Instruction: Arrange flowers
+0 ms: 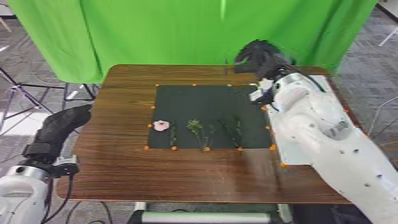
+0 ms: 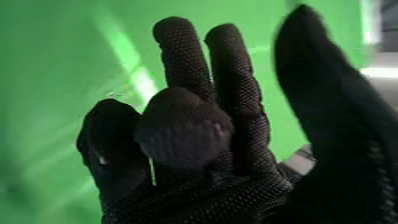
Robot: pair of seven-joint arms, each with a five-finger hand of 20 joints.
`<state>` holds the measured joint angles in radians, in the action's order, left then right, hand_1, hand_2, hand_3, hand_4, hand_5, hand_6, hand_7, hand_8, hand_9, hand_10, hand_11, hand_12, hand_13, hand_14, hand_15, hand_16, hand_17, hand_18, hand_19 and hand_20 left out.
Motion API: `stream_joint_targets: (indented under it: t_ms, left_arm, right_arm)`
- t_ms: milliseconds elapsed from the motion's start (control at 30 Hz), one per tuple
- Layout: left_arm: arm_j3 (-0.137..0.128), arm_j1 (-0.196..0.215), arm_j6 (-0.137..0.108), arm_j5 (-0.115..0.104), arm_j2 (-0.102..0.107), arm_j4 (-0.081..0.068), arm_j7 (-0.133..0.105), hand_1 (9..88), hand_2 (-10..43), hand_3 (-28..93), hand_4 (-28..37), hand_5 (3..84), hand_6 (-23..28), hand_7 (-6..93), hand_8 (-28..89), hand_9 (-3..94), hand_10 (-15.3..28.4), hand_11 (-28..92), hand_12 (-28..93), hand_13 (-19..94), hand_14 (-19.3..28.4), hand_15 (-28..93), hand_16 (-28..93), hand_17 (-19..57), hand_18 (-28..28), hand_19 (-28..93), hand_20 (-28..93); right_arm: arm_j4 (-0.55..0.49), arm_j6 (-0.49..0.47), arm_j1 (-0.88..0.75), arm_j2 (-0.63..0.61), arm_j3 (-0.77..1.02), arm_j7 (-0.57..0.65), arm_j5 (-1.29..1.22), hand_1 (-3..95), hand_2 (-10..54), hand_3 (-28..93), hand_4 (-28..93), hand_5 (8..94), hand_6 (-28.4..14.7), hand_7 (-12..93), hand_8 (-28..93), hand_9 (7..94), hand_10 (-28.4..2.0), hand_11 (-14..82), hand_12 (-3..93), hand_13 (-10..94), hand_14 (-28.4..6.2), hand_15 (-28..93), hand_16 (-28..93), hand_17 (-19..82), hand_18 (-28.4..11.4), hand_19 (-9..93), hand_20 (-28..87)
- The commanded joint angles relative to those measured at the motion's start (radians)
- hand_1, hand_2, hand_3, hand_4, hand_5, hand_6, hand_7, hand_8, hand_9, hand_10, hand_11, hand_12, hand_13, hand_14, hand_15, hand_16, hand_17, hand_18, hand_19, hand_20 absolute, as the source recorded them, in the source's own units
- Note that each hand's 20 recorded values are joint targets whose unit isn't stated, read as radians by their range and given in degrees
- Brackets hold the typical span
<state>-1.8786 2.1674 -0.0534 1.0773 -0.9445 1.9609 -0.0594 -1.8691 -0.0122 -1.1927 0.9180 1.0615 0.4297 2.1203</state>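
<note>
Head view: the right hand (image 1: 259,57), upper right of the frame, lies near the far edge of the counter (image 1: 111,175); its thumb stands wide of the fingers (some straight, others bent). The left hand (image 1: 65,122), at the left beside the counter, is half open. The flower (image 1: 161,126), pink, lies left of centre on the dark mat (image 1: 200,100); green sprigs (image 1: 195,128) occupy the mat's lower part.
</note>
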Motion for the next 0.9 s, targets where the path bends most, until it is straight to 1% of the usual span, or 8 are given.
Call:
stream_joint_targets:
  t_ms: [33, 233, 400, 500, 567, 633, 767, 900]
  left_arm:
    - [0.004, -0.002, 0.020, 0.003, -0.005, -0.008, 0.014, 22.8, 5.3, 58, -28.3, 42.5, 0.2, 14.6, -9, 40.0, 13.7, 16, 8, 32, 17.2, 9, 0, 2.2, 10.1, 5, 11]
    - [0.011, -0.008, 0.028, 0.010, -0.001, -0.010, 0.015, 23.4, 5.2, 58, -28.3, 43.0, -0.5, 14.9, -9, 40.0, 13.7, 16, 8, 32, 17.3, 10, 0, 2.2, 10.1, 5, 12]
    - [0.018, -0.011, 0.026, 0.016, -0.002, -0.009, 0.014, 23.6, 5.1, 58, -28.3, 43.7, -0.9, 15.2, -9, 40.1, 13.7, 16, 8, 32, 17.2, 10, 0, 2.2, 10.1, 5, 12]
    - [0.015, -0.008, 0.042, 0.052, -0.004, -0.007, 0.023, 24.1, 5.3, 58, -28.3, 45.2, -1.0, 14.4, -9, 40.3, 13.7, 16, 8, 32, 17.2, 10, 0, 2.3, 10.1, 5, 12]
    - [0.013, -0.007, 0.047, 0.045, -0.006, -0.005, 0.024, 24.3, 5.4, 57, -28.3, 45.9, -1.1, 14.1, -9, 40.4, 13.7, 16, 8, 32, 17.2, 10, 0, 2.3, 10.1, 5, 11]
    - [0.018, -0.017, 0.045, 0.046, -0.003, -0.012, 0.024, 24.4, 5.5, 57, -28.3, 45.9, -1.1, 14.0, -9, 40.5, 13.8, 16, 8, 32, 17.3, 10, 0, 2.3, 10.1, 5, 12]
    - [0.017, -0.012, 0.054, 0.045, 0.006, -0.014, 0.031, 24.5, 5.6, 57, -28.3, 46.7, -1.2, 14.0, -9, 40.8, 13.7, 16, 8, 32, 17.2, 10, 0, 2.3, 10.1, 5, 12]
    - [0.016, -0.008, 0.050, 0.043, 0.000, -0.011, 0.029, 24.5, 5.6, 57, -28.3, 47.1, -1.1, 13.9, -9, 41.0, 13.6, 16, 8, 32, 17.2, 10, 0, 2.3, 10.1, 5, 12]
  right_arm:
    - [-0.011, 0.096, -0.244, -0.153, 0.208, 0.164, 0.075, 32.8, -9.5, 60, -16, 61.8, -0.3, 18, -4, 71.9, -14.2, 14.5, 21.7, 89, -2.1, 61, 33, 58, -15.6, 93, 57]
    - [0.025, 0.090, -0.300, -0.164, 0.238, 0.205, 0.145, 24.0, -9.5, 54, -18, 61.5, -2.2, 16, -4, 71.9, -15.8, 14.9, 22.2, 89, -3.1, 62, 32, 58, -17.3, 93, 57]
    - [0.059, 0.061, -0.331, -0.159, 0.247, 0.223, 0.157, 24.3, -9.5, 55, -17, 62.3, -2.0, 15, -3, 71.8, -16.0, 14.8, 22.4, 89, -3.4, 62, 32, 57, -17.9, 93, 58]
    - [0.080, 0.037, -0.354, -0.154, 0.259, 0.236, 0.170, 25.5, -9.5, 55, -17, 62.8, -1.5, 15, -3, 70.8, -16.1, 14.3, 22.3, 88, -3.6, 62, 32, 56, -18.0, 93, 57]
    - [0.084, -0.002, -0.371, -0.153, 0.274, 0.252, 0.165, 25.9, -9.5, 55, -16, 62.8, -1.5, 15, -3, 70.6, -16.1, 14.1, 22.4, 88, -3.7, 62, 32, 56, -18.1, 93, 57]
    - [0.077, -0.050, -0.406, -0.143, 0.314, 0.273, 0.159, 26.6, -9.5, 55, -16, 62.2, -1.4, 15, -3, 69.9, -16.2, 13.8, 22.4, 88, -3.7, 62, 32, 56, -18.1, 93, 57]
    - [0.075, -0.066, -0.453, -0.139, 0.347, 0.282, 0.153, 28.4, -9.5, 55, -16, 61.7, -1.0, 14, -4, 68.9, -16.5, 13.2, 22.2, 87, -4.0, 62, 32, 55, -18.2, 93, 57]
    - [0.076, -0.058, -0.471, -0.136, 0.354, 0.281, 0.138, 29.1, -9.5, 56, -16, 62.7, -0.5, 14, -4, 69.0, -16.6, 13.1, 22.3, 87, -4.0, 62, 32, 55, -18.2, 93, 56]
